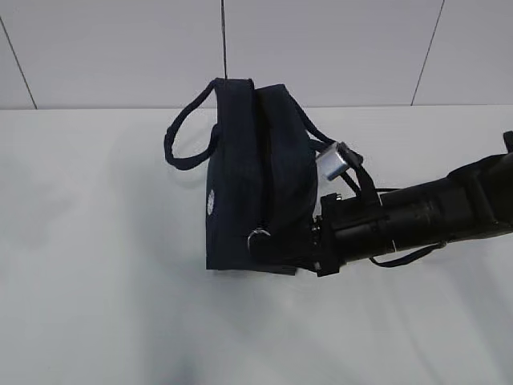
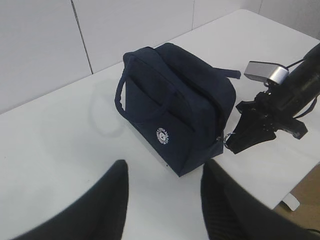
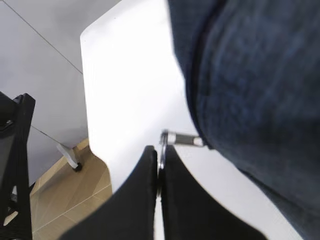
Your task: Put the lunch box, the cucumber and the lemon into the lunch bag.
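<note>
Right wrist view shows the right gripper (image 3: 159, 167) with its two dark fingers (image 3: 142, 192) pressed together on the thin metal ring pull (image 3: 162, 150) of the zipper, which hangs from the lower corner of the lunch bag (image 3: 250, 85); the navy fabric fills the frame just beyond the ring. From the left wrist view, the left gripper (image 2: 162, 200) hovers in front of the lunch bag (image 2: 175, 107), well apart from it, its fingers (image 2: 107, 205) standing apart with nothing between them, the round white logo (image 2: 162, 135) facing them. On the far side of the bag from there, the right arm (image 2: 285, 100) reaches in low and nearly level, its tip at the bag's bottom corner. In the exterior view the lunch bag (image 1: 252, 176) stands upright on the white table (image 1: 96, 281), zipper open, one loop handle (image 1: 188, 132) arching to its left and the right arm (image 1: 425, 212) stretching away to its right. Bare tabletop lies in front of and left of the bag; the table's edge runs close behind the right gripper, the wall behind the bag.
</note>
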Controlling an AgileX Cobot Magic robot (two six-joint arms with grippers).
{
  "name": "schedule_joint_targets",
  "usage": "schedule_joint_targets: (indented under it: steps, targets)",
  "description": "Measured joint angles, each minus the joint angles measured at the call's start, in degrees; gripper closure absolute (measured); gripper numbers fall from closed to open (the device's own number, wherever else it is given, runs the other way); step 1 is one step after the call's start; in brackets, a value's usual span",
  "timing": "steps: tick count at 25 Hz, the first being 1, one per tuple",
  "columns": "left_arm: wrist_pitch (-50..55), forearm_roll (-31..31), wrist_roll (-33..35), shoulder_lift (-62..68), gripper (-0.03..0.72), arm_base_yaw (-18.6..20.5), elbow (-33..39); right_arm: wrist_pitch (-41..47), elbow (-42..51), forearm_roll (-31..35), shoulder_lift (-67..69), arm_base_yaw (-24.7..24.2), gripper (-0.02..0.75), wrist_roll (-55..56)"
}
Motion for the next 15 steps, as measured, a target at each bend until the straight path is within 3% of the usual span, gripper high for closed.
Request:
schedule_joint_targets:
  steps: [15]
  targets:
    - [-0.79, 0.00, 0.00, 0.00, 0.348, 0.00, 0.00, -0.99, 0.00, -4.41, -11.31, 0.00, 0.731, 10.76]
